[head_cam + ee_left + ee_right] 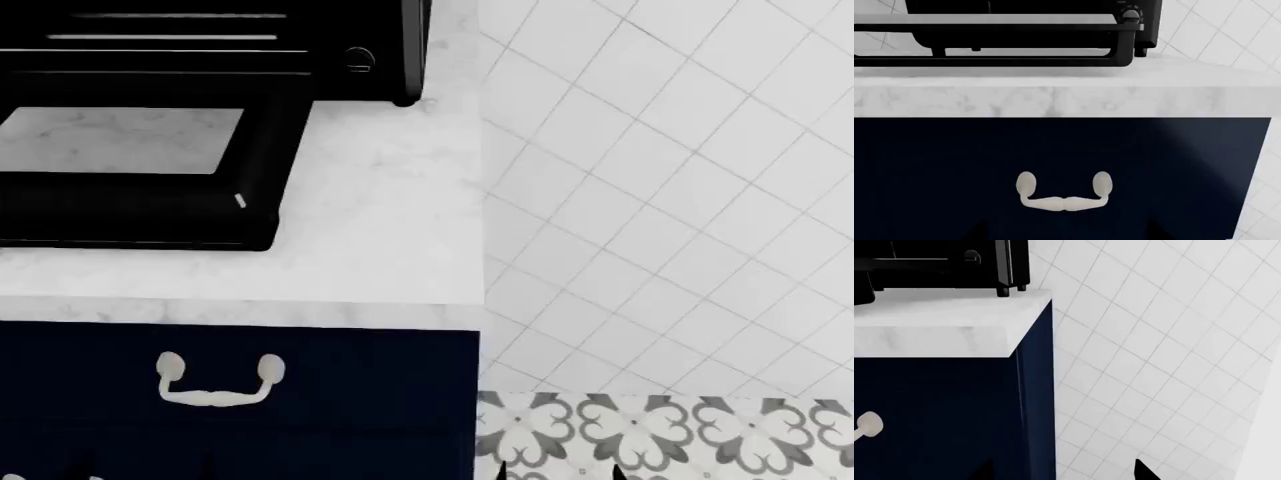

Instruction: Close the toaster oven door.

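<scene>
One toaster oven (200, 60) sits on one table (387, 230), its one door (147, 200) hanging open above one drawer handle (218, 383).

A glossy black toaster oven (1034, 6) sits on a white marble counter (1054, 87), seen from above and ahead of the tool. The toaster oven door (994, 44) hangs open, folded out flat toward the tool and lying level above the countertop, its black bar handle (987, 62) along the nearest edge. A round knob (1130, 16) shows on the oven's panel. Below the counter's edge, nearer the tool, is a dark blue drawer front (1054, 165) with a curved cream handle (1064, 192).
</scene>
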